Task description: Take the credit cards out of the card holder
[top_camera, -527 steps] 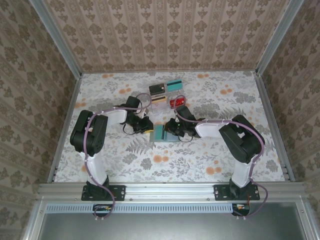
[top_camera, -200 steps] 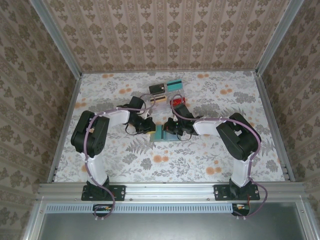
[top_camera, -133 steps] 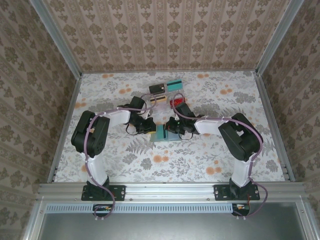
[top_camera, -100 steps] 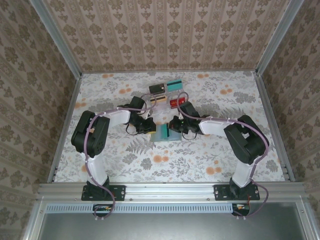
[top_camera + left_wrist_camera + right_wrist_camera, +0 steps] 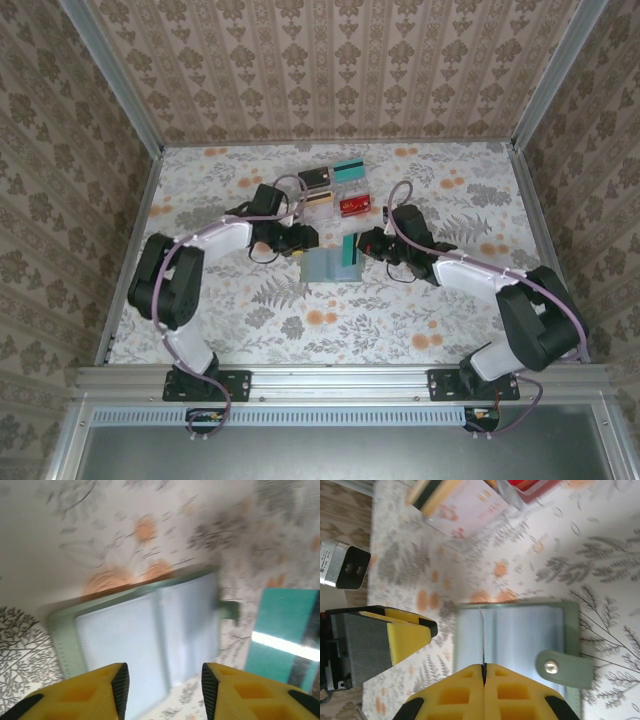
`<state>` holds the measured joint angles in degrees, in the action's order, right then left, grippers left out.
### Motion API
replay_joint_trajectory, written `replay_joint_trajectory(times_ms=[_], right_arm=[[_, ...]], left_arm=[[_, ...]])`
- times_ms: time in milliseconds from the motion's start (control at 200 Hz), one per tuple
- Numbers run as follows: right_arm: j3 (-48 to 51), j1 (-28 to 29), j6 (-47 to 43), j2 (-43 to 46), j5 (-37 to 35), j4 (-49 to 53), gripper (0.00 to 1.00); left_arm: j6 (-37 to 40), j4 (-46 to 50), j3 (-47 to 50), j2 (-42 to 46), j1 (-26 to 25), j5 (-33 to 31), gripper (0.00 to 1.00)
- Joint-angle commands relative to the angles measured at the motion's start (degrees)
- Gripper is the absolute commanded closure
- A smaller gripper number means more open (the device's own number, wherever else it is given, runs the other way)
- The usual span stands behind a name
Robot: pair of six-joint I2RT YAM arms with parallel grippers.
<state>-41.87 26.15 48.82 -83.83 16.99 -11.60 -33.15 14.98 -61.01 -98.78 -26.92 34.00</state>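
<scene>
Noted the card holder point(image 5: 322, 268) lying open at the middle of the table point(image 5: 420, 320), pale pocket side up. Noted the right gripper point(image 5: 483, 672) clenched on a teal card point(image 5: 282, 640), held on edge at the holder's right side. Noted the left gripper point(image 5: 162, 680) released by the holder's far left corner, jaws parted, grasping nothing.

No text can be read — the teal credit card point(image 5: 282, 612) bears plain stripes.

Flat and open at the middle of the floral table point(image 5: 250, 320): a holder point(image 5: 318, 268). Toward the far edge, clear boxes point(image 5: 335, 203), a dark card point(image 5: 314, 178), a teal card point(image 5: 348, 168).
</scene>
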Motion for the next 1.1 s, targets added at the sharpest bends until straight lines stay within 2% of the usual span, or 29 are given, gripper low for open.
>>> replay_joint_trajectory(times_ms=[0,55,170,260,420,565,650,920,1095], right_arm=[[1.5,-0.6,2.3,3.8,1.7,-7.5,1.0],[1.5,-0.6,3.6,3.8,2.1,-9.6,1.0],[2.3,-0.6,6.9,5.8,2.8,-15.3,1.0],[2.9,-0.7,10.1,5.2,3.6,-20.1,1.0],[3.4,-0.6,15.5,2.9,5.5,-28.4,1.0],[3.5,-0.6,18.8,1.9,6.1,-32.5,1.0],[3.5,-0.7,19.8,1.5,6.5,-33.6,1.0],[3.5,-1.1,20.6,1.5,5.6,-34.0,1.0],[3.2,-1.3,20.4,1.4,5.6,-33.3,1.0]], left_arm=[[-6.3,-9.1,2.9,6.5,0.4,2.5,0.46],[-9.3,-12.7,4.7,8.7,0.0,4.9,0.4],[-14.2,-18.1,7.8,12.6,-0.9,5.9,0.31],[-18.0,-22.2,9.5,14.7,-2.2,6.2,0.2],[-23.4,-27.5,10.0,14.4,-4.6,7.8,0.17],[-27.9,-33.4,11.0,14.1,-5.2,8.6,0.2],[-30.5,-37.3,11.1,14.3,-5.3,9.3,0.28],[-33.2,-41.2,12.9,16.2,-5.7,8.3,0.65],[-32.2,-40.3,13.5,17.2,-5.9,7.5,0.98]])
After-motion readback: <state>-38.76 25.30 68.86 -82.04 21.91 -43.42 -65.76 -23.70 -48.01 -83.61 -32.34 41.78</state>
